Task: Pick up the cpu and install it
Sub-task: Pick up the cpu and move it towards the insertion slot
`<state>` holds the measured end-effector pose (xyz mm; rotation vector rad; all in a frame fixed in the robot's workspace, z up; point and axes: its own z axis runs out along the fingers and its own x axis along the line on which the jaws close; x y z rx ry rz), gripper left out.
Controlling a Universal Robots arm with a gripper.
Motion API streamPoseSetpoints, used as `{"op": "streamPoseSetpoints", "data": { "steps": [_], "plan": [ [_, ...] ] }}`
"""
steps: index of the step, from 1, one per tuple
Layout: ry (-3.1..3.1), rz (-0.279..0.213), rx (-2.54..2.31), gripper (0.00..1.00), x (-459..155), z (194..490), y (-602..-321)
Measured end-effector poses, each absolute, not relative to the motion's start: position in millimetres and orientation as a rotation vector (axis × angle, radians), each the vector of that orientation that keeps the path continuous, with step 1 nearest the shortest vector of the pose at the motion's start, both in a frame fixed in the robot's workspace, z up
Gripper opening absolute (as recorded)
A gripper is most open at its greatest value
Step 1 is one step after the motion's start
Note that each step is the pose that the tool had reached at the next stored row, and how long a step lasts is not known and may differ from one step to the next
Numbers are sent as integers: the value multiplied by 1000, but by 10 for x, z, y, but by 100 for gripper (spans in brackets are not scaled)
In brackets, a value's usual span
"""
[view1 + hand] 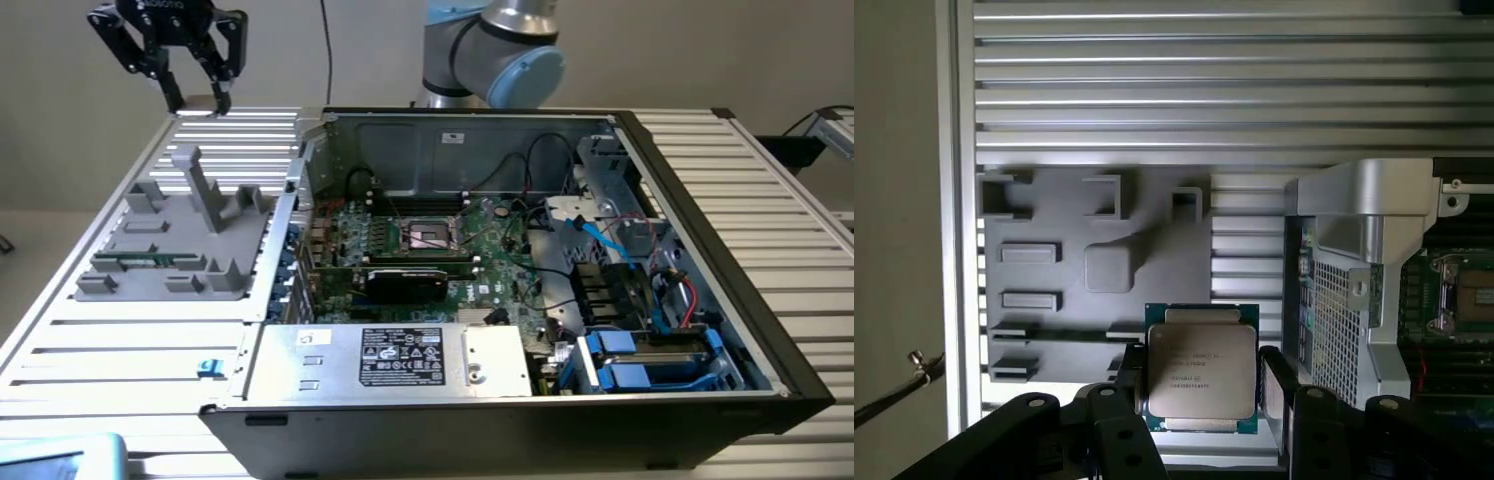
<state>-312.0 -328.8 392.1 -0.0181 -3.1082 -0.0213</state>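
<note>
Where it hangs over a corner of the ribbed metal tabletop (pixel 134 350), black gripper (pixel 1202 385) clamps silvery-grey green-rimmed square cpu (pixel 1201 365), flat, likely for seating.

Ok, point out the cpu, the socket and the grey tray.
cpu (pixel 1201 365): wrist view, centre of its metal lid.
socket (pixel 430 236): exterior view, middle of its open frame.
grey tray (pixel 174 238): exterior view, bare flat part of its base.

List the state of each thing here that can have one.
gripper, raised high, shut on the cpu.
cpu, lifted, clamped at two opposite edges.
computer case, lying on its side, open.
cpu socket, looks empty.
</note>
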Motion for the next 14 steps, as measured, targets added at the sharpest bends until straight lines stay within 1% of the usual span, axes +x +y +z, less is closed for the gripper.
{"op": "streamPoseSetpoints", "data": {
  "steps": [14],
  "plan": [
    [-3108,-21,-18,55,-2598,3928,-3288]
  ]
}}
